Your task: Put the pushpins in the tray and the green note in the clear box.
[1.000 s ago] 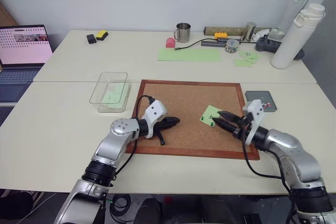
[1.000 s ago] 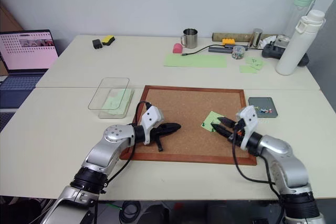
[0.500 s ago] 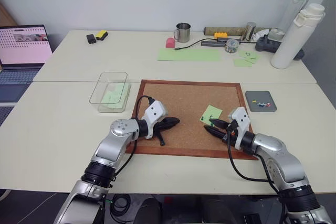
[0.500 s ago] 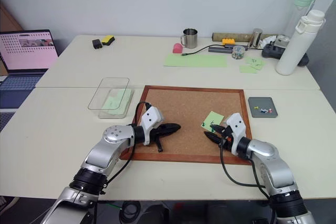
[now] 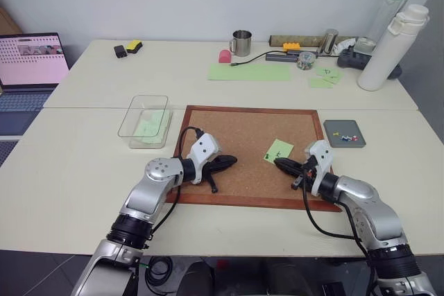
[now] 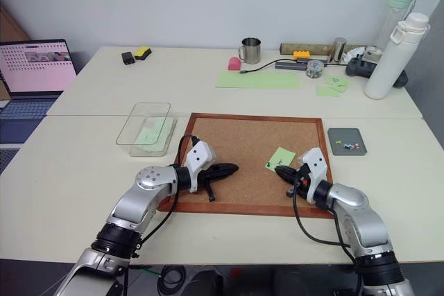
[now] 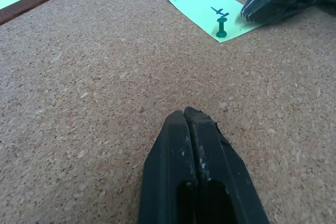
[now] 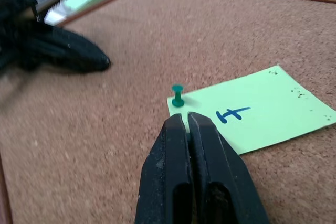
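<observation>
While you look down at the table (image 5: 83, 171), you can see the cork board (image 5: 243, 136) lying in the middle of it. Your green note (image 5: 279, 150) sits on the right part of the board, and one green pushpin (image 8: 178, 96) stands in the corner of the note. Your right gripper (image 5: 278, 163) has its fingers (image 8: 181, 150) pressed tight together with nothing between them, and the tips are just beside the pin, over the near edge of the note. Your left gripper (image 5: 232, 161) rests low over the left part of the board, well apart from the note, and its fingers (image 7: 194, 140) are pressed together too and hold nothing. Your grey tray (image 5: 345, 133) lies on the table just to the right of the board, with a few pushpins (image 5: 347, 136) already in it. Your clear box (image 5: 144, 121) stands on the table just to the left of the board, and there is a pale green paper (image 5: 149, 127) inside it.
</observation>
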Tool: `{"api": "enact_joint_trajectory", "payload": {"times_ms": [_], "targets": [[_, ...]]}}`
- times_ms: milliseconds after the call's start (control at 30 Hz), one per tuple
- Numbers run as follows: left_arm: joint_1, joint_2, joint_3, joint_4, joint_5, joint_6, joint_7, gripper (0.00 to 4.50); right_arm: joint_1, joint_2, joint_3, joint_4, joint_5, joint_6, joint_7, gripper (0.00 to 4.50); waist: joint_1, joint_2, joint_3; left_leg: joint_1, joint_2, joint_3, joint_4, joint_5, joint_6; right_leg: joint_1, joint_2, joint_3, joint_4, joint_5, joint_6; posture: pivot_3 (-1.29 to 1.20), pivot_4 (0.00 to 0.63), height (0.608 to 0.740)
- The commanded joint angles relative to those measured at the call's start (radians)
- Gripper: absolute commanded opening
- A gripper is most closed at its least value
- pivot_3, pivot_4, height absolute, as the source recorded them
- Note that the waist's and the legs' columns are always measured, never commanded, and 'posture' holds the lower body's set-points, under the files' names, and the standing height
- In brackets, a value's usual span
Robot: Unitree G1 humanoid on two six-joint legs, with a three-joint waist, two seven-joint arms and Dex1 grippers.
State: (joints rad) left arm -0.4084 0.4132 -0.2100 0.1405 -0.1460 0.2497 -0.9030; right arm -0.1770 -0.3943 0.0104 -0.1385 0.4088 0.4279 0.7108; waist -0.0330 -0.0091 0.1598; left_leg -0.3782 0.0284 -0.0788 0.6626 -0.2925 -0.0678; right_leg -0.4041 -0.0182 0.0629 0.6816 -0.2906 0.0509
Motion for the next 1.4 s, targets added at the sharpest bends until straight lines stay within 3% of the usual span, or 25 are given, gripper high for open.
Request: {"api": "enact_joint_trajectory", "payload": {"times_ms": [33,267,433,567,733,1100,1233,1400], "targets": [[0.02,0.016,-0.027,0.023,0.027,0.027,-0.006,0.0,-0.037,0.014,-0.079,-0.139,0.106,0.037,-0.031,0.04,0.0,0.0,0.0,0.0,0.0,0.0,0.0,0.0,0.0,0.0,0.0,0.0,0.0,0.0,0.0,0.0,0.15,0.74],[0.019,0.015,-0.026,0.033,0.027,0.024,-0.005,0.0,-0.042,-0.007,-0.204,-0.131,0.159,0.082,-0.116,0.04,0.0,-0.001,0.0,0.0,0.0,0.0,0.0,0.0,0.0,0.0,0.0,0.0,0.0,0.0,0.0,0.0,0.15,0.74],[0.019,0.018,-0.024,0.03,0.026,0.027,-0.006,0.0,-0.125,-0.094,-0.31,0.081,0.03,0.017,-0.236,0.04,0.001,-0.001,0.0,0.0,-0.001,0.001,0.0,0.0,0.0,0.0,0.0,0.0,0.0,0.0,0.0,0.0,0.15,0.74],[0.018,0.026,-0.03,0.033,0.036,0.02,-0.011,0.0,-0.167,-0.168,-0.306,0.237,-0.033,-0.012,-0.228,0.04,0.0,0.0,-0.001,0.001,0.0,0.001,0.0,0.0,0.0,0.0,0.0,0.0,0.0,0.0,0.0,0.0,0.15,0.74],[0.014,0.03,-0.023,0.035,0.031,0.022,-0.008,0.0,-0.241,-0.182,-0.317,0.408,-0.044,-0.045,-0.21,0.04,-0.002,0.001,-0.001,0.001,0.0,0.002,0.0,0.0,0.0,0.0,0.0,0.002,0.0,0.0,0.0,0.0,0.15,0.74],[0.023,0.047,-0.007,0.018,0.027,0.033,0.003,0.0,-0.316,-0.191,-0.33,0.566,-0.05,-0.132,-0.176,2.2,-0.005,0.001,-0.001,0.001,0.0,0.002,0.0,0.0,0.0,0.0,0.0,0.002,0.0,0.0,0.0,0.0,0.15,0.74],[0.023,0.045,-0.006,0.015,0.024,0.036,0.009,0.0,-0.318,-0.196,-0.329,0.525,-0.037,-0.15,-0.148,2.2,-0.008,0.001,-0.001,0.001,0.0,0.002,0.0,0.0,0.0,0.0,0.0,0.002,0.0,0.0,0.0,0.0,0.15,0.74],[0.023,0.047,-0.003,0.016,0.023,0.037,0.009,0.0,-0.232,-0.172,-0.227,0.263,0.05,-0.067,0.025,2.2,-0.009,0.001,-0.002,0.001,0.0,0.002,-0.001,0.0,0.0,0.0,0.0,0.002,0.0,0.0,0.0,0.0,0.15,0.74]]}}
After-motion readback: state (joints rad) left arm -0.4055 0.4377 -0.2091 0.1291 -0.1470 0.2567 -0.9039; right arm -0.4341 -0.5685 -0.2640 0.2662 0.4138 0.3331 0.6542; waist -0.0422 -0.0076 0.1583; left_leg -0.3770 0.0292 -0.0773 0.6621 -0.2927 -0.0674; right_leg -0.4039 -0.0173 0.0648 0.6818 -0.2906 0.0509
